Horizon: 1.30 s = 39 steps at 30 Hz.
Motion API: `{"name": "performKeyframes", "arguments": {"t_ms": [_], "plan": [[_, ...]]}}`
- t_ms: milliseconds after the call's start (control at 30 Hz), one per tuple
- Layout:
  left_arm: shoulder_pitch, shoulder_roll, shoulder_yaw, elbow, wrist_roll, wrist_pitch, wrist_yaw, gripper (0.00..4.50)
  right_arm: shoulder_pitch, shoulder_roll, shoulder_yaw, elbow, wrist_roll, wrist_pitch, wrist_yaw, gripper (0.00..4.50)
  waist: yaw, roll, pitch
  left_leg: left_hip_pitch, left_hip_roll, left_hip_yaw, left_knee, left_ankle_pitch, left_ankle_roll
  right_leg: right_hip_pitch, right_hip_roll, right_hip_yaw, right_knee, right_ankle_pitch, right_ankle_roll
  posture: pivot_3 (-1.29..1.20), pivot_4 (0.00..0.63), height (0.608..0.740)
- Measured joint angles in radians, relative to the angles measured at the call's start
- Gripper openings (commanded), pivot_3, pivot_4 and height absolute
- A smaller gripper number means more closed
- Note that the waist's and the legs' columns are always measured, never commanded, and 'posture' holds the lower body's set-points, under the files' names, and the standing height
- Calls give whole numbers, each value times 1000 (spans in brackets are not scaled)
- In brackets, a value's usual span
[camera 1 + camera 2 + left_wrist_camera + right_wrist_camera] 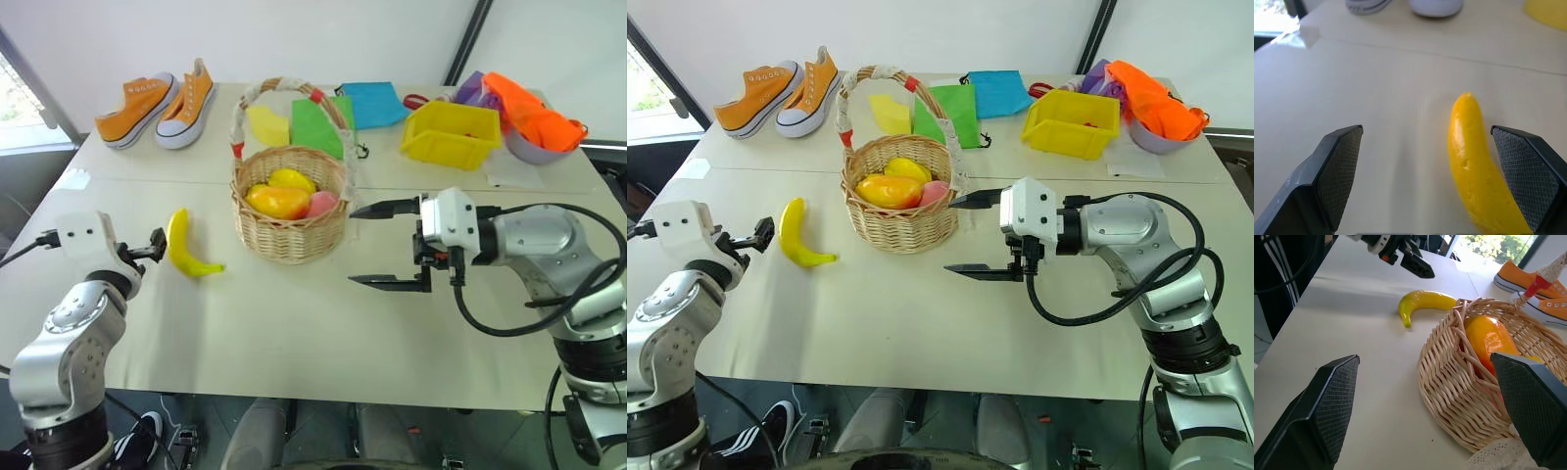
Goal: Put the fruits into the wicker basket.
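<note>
Currently, working from left to right, we are bringing our left gripper (157, 245) up beside the banana (186, 245), which is lying on the table (294, 323) just left of the wicker basket (290, 201). Its fingers are standing wide apart and holding nothing; in the left wrist view the banana is lying close to one pad rather than centred between them. We are judging this offset as the main risk: closing from here could catch the fruit off-centre, so that the curved, smooth body rolls or squirts out, or gets pushed along the table. The arm is reaching forward with the gripper pointing nearly level and slightly down. In the basket, the mango (278, 202), lemon (292, 179) and peach (322, 204) are already resting. Further right, our right gripper (384, 245) is hovering beside the basket, pointing leftward toward it, jaws wide and empty; a careless swing could knock the basket or its handle.
</note>
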Motion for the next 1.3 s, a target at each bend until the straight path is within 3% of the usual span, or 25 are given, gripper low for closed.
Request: {"name": "performKeyframes", "arguments": {"t_ms": [600, 700, 867, 967, 1100, 1300], "plan": [[-72, 12, -137, 177, 60, 40, -166, 4500, 8, 36, -1, 6, 59, 68, -64, 4469, -1, 0, 0, 0, 0, 0, 0, 0, 0, 0, 0, 0, 0, 0, 0, 0, 150, 740], [-72, 17, -150, 176, 65, 41, -186, 3664, 8, 40, 0, 4, 59, 68, -73, 4500, -1, 0, 0, 0, 0, 0, 0, 0, 0, 0, 0, 0, 0, 0, 0, 0, 150, 740], [-69, 10, -144, 171, 79, 44, -176, 1149, 7, 41, 3, 4, 58, 69, -80, 4500, -1, 0, 0, 0, 0, 0, 0, 0, 0, 0, 0, 0, 0, 0, 0, 0, 150, 740], [-62, 14, -149, 170, 122, 8, -160, 1041, 5, 42, 5, 6, 50, 68, -81, 4500, -2, 0, 0, 0, 0, 0, 0, 0, 0, 0, 0, 0, 0, 0, 0, 0, 150, 740], [2, 99, -155, 100, 184, -120, -222, 1041, 2, 46, 6, 14, 37, 63, -82, 4500, -3, 0, 0, 0, 0, 0, 0, 0, -1, 0, 0, 1, 0, 0, 0, 0, 150, 740], [212, 198, 14, -100, 0, -229, -542, 1041, 7, 37, -22, 36, 41, 70, -87, 4500, -1, 0, 0, 0, 0, 0, 0, 0, 0, 0, -1, 0, -1, 0, -1, 0, 150, 740]]}}
